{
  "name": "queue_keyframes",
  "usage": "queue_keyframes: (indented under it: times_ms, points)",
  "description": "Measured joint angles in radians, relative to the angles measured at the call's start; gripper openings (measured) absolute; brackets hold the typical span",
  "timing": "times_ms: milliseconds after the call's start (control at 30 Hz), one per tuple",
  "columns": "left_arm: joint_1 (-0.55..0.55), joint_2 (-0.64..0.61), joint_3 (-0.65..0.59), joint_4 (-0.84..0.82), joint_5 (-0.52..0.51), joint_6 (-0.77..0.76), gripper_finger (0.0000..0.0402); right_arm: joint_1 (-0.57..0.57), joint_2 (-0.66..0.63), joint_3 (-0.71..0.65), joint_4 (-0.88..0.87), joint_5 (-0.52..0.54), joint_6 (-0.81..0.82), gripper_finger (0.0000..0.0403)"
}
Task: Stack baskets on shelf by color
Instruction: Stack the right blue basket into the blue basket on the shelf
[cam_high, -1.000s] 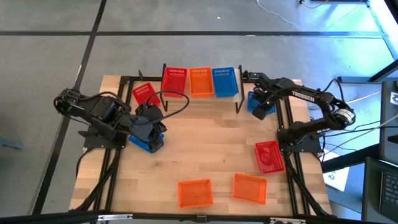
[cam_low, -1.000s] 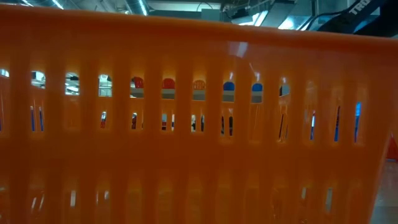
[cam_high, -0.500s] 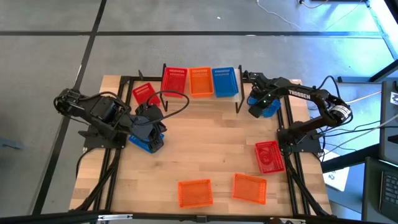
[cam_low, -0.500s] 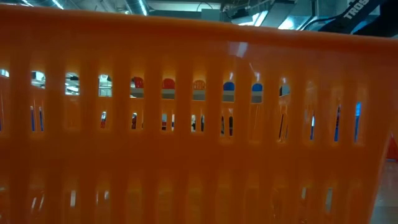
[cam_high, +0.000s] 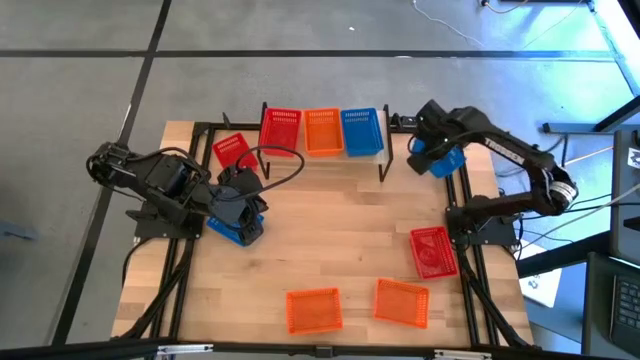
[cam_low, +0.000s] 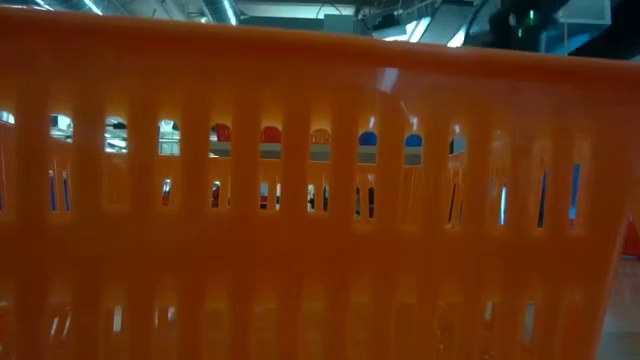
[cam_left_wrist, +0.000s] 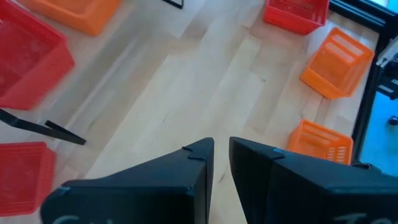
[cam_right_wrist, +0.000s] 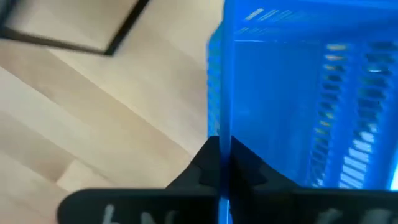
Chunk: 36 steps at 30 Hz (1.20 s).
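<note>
Gripping: right gripper (cam_right_wrist: 221, 163) pinching blue basket (cam_high: 446, 160) wall, table's far right corner.
Writing: "TROSSEN" on right arm.
Low view: orange basket (cam_low: 300, 200) blocks everything.
Left gripper (cam_left_wrist: 221, 163): narrow gap, holding nothing visible.

Red (cam_high: 281, 128), orange (cam_high: 323, 131) and blue baskets (cam_high: 361, 131), all slotted plastic, sit on a pale shelf (cam_high: 300, 160) with black legs.

Shelf (cam_high: 300, 153) carries red (cam_high: 281, 127), orange (cam_high: 323, 131), blue (cam_high: 361, 131) baskets side by side. Right pincer (cam_high: 424, 153) grips blue basket (cam_high: 443, 160) by its rim, tilted, just beside shelf.
</note>
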Motion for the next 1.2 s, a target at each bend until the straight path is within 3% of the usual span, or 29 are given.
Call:
queue_keyframes:
  times_ms: [167, 367, 500, 700, 1200]
  points:
    - [0.002, 0.0, 0.0, -0.001, -0.118, 0.025, 0.0041, 0.061, -0.006, 0.212, -0.115, 0.019, 0.159, 0.0002]
    - [0.042, 0.0, 0.0, -0.024, -0.275, 0.048, 0.0041, 0.159, -0.006, 0.421, -0.084, -0.019, 0.404, 0.0002]
    - [0.085, 0.0, 0.0, -0.039, -0.276, 0.115, 0.0041, 0.22, 0.004, 0.529, 0.011, -0.028, 0.535, 0.0002]
    - [0.142, 0.0, 0.0, -0.064, -0.272, 0.19, 0.0041, 0.312, 0.077, 0.624, 0.213, -0.043, 0.59, 0.0001]
    - [0.223, 0.0, 0.0, -0.17, -0.224, 0.242, 0.0041, 0.349, 0.283, 0.729, 0.188, -0.04, 0.798, 0.0003]
